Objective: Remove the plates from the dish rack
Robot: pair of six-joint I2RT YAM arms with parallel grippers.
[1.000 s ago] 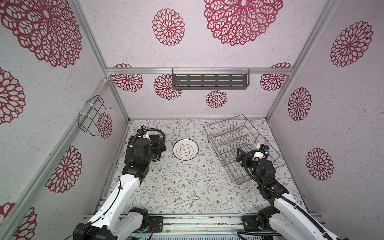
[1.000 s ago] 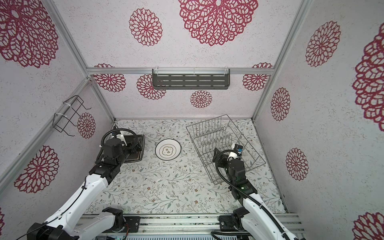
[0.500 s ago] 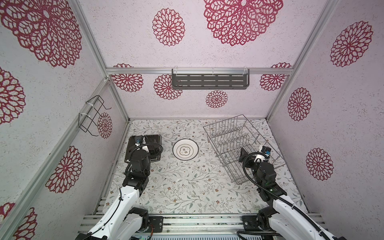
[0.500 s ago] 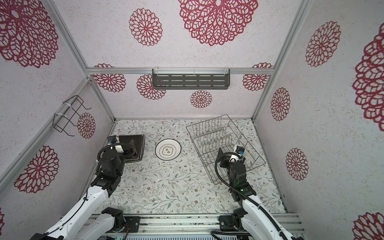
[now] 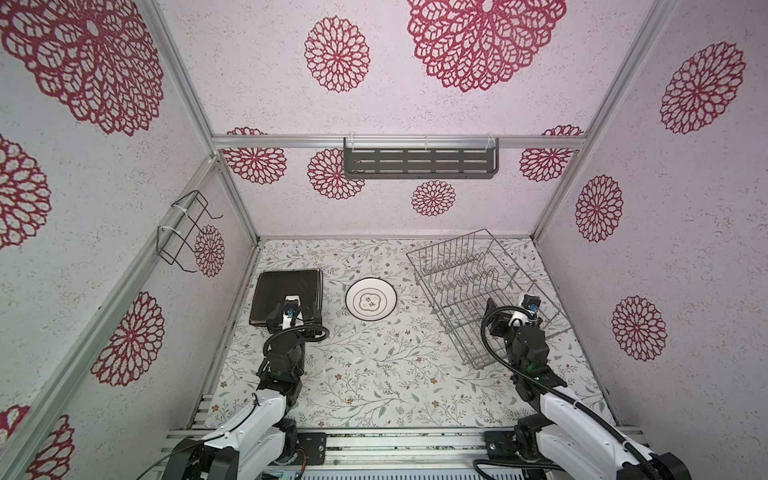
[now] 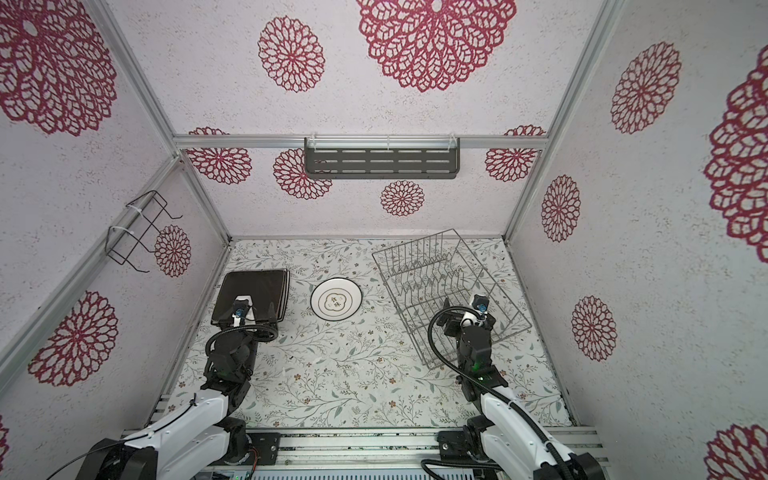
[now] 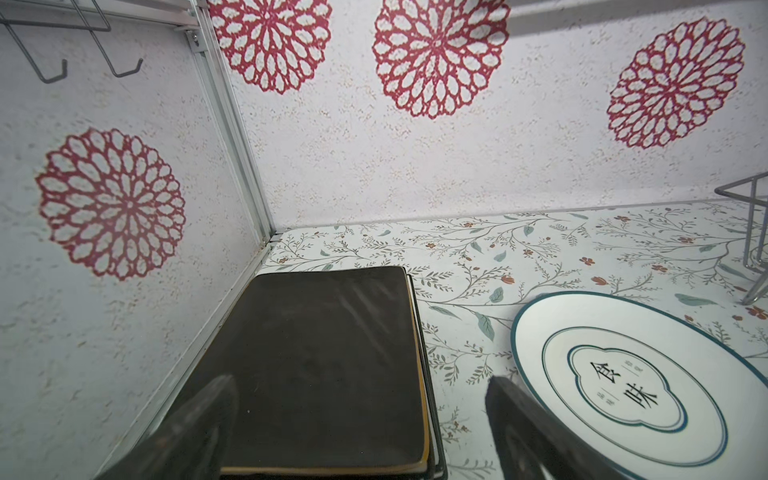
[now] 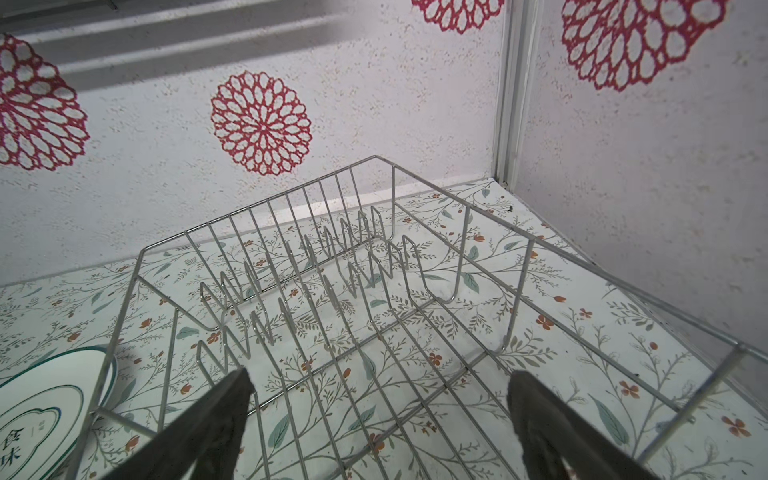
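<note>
black plate stack [image 7: 316, 365] by wall [image 7: 124, 324] | round plate [image 7: 623, 382] beside | left gripper [image 7: 361, 384] spread

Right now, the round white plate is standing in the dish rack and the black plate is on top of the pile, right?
Not quite. The round white plate isn't in the dish rack; it lies flat on the table between the rack and the pile, as both top views show. The black plate is on top of the pile, yes.
</note>
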